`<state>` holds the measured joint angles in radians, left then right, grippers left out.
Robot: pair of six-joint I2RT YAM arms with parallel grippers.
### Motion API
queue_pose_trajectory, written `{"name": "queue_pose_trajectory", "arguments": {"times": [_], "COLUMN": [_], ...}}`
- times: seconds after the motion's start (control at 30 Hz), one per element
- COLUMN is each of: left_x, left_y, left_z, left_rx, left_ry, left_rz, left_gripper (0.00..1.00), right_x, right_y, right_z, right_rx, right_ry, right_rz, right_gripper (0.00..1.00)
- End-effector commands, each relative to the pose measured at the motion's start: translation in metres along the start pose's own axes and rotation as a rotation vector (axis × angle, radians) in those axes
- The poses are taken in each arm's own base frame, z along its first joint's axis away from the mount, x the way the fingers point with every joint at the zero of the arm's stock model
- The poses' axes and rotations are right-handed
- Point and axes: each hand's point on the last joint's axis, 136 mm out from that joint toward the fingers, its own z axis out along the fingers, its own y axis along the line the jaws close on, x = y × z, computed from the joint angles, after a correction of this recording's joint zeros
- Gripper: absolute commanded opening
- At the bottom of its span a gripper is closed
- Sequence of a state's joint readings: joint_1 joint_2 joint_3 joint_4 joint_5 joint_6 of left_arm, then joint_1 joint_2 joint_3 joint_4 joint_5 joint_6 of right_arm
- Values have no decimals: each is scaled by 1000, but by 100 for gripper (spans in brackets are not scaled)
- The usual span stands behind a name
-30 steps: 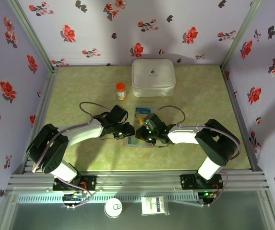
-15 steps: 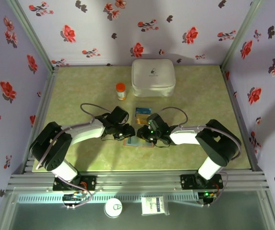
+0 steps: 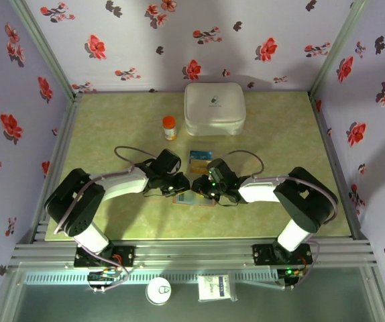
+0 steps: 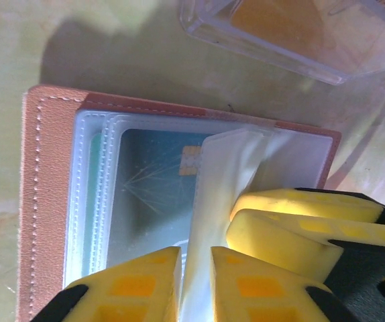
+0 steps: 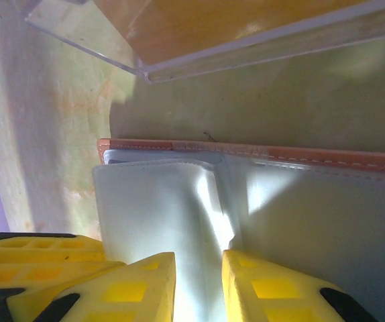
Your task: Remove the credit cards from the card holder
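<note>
The left claw is drawn narrow. Its yellow fingers are pinched on a clear plastic sleeve that stands up from the small flat brown folding card holder. The card holder lies open on the pale green desk, directly under and ahead of that claw. A teal credit card sits inside the flat sleeves just ahead of the left claw's fingers.

The right claw is close against the left claw, tip to tip. It is also narrow, with a fold of the clear plastic sleeve caught between its fingers. The holder's stitched brown edge runs across just ahead of it.

Beyond that edge, ahead of both claws, lies a clear transparent rectangular case with something orange-brown inside. It is near the holder but apart from it.

From above, a large white rounded case and a small orange-capped bottle stand well beyond the claws.
</note>
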<state>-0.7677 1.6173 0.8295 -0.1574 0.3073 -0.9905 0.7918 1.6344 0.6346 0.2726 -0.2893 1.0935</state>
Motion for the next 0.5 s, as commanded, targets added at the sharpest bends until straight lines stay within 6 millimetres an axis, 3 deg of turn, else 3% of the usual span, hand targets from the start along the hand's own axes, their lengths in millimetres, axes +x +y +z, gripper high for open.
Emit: {"name": "queue_pose_trajectory", "arguments": {"times": [0.0,0.23,0.47], "left_x": [1,0,3], "left_y": [-12,-25,-45], "left_z": [-4,-16,-8], "left_rx": [46,73,91], "left_ry": [0,-5,32], "left_rz": [4,29,68], "left_gripper": [16,18,23], "right_x": [-2,-14,-28], "right_y": [6,12,10], "right_z": [-8,-43,-89], "right_rx": [-25,55,142], "right_ry": [-12,-90,-185], "right_rz": [13,-63,-120], "right_gripper": [26,31,33]}}
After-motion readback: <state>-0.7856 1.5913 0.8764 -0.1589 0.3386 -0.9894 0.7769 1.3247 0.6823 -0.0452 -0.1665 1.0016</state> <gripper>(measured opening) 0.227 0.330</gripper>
